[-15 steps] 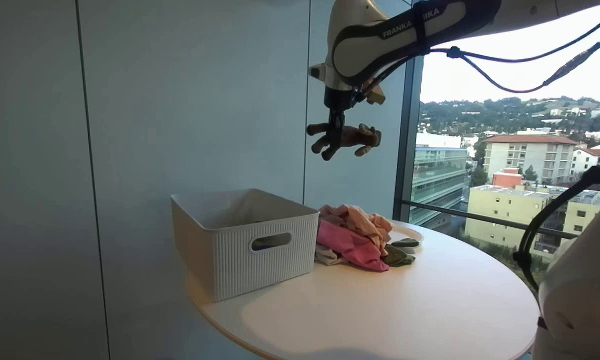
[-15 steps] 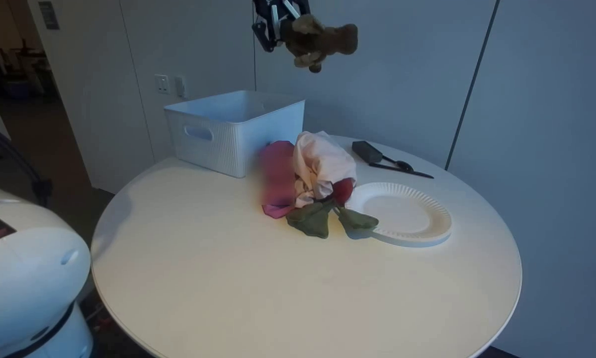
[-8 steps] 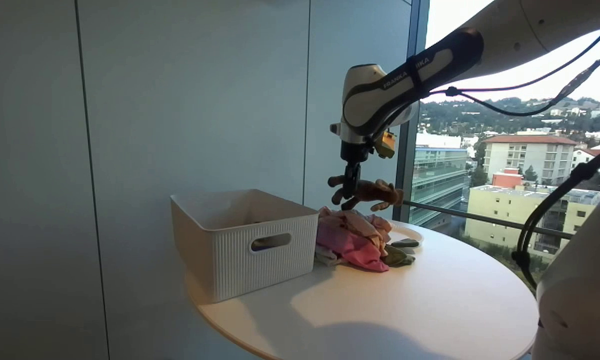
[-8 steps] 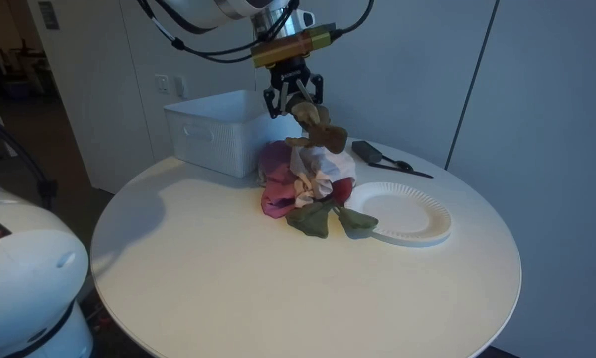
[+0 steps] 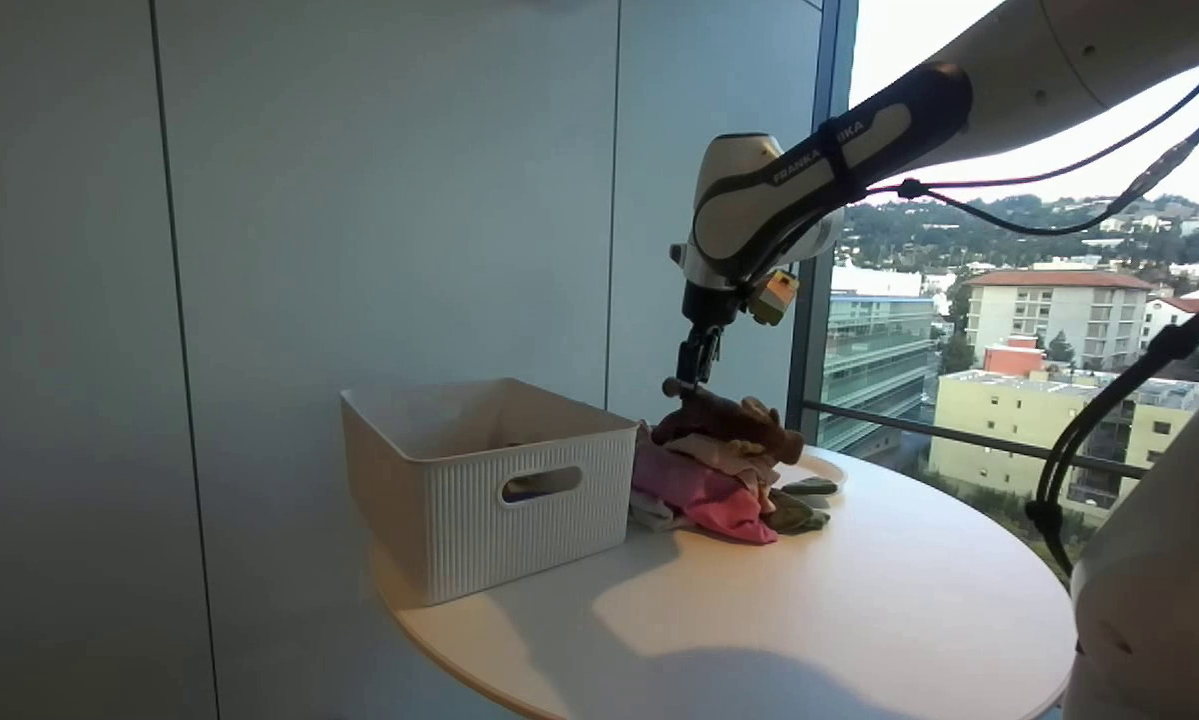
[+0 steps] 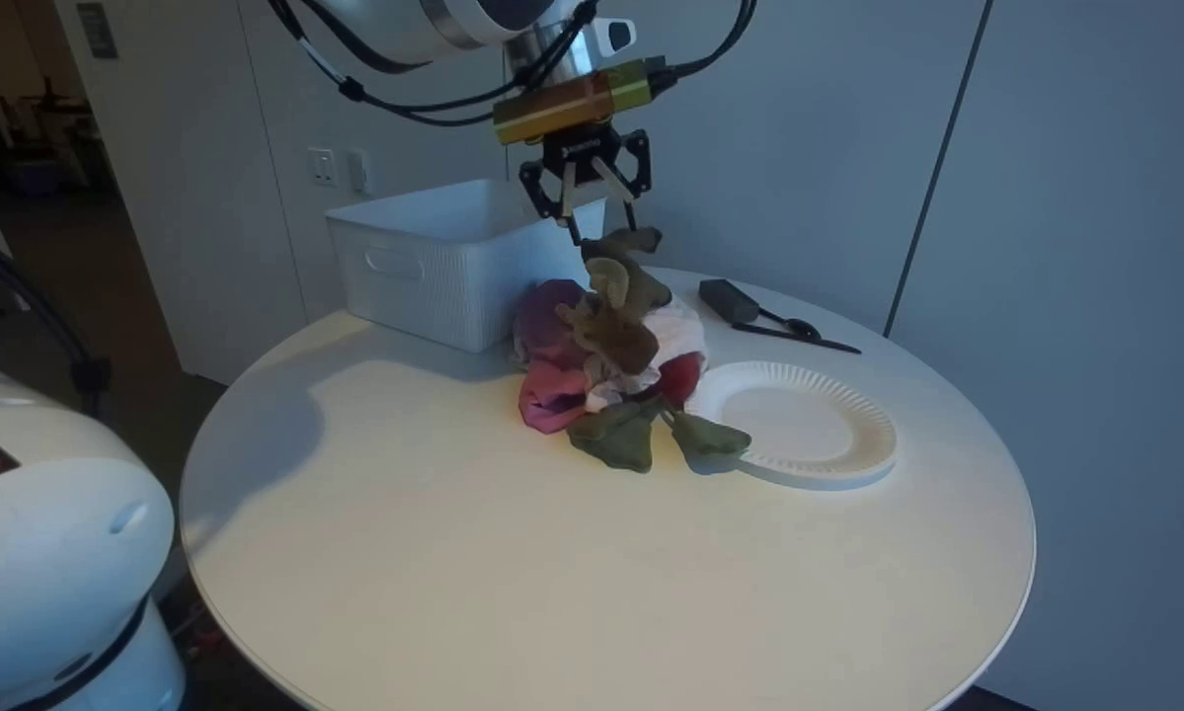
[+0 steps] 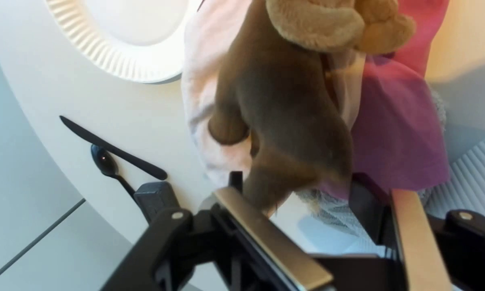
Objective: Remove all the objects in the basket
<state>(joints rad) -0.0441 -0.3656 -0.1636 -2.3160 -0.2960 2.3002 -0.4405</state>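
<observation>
Atop the cloth heap, in an exterior view: brown plush toy (image 5: 724,420) lying over peach cloth (image 5: 724,458) and pink cloth (image 5: 709,495), outside the basket (image 5: 529,545).
Gripper (image 5: 696,379): pointing down at the toy's raised end; from this angle the spread of the jaws cannot be told.
Basket: upright on the round table (image 5: 859,600), just beside the heap; something dark and yellowish (image 5: 537,488) shows through its handle slot, too little to name.
Jaws, in an exterior view: wide apart, slim fingertips (image 6: 574,231) at the toy's upper end, its other end sloping down the heap.
Green leaves (image 6: 616,439): at the heap's foot, one overlapping the rim of the white plate (image 6: 809,425).
Knife (image 6: 799,339) and spoon (image 6: 802,328): both dark, near the plate, beside a dark block (image 6: 728,300).
Wrist view, jaws: wide, one limb of the toy in the gap, closer to one finger; whether they touch cannot be told.
Wrist view, under the pink cloth: fluffy grey cloth (image 7: 333,207), the basket's ribbed wall near it.
</observation>
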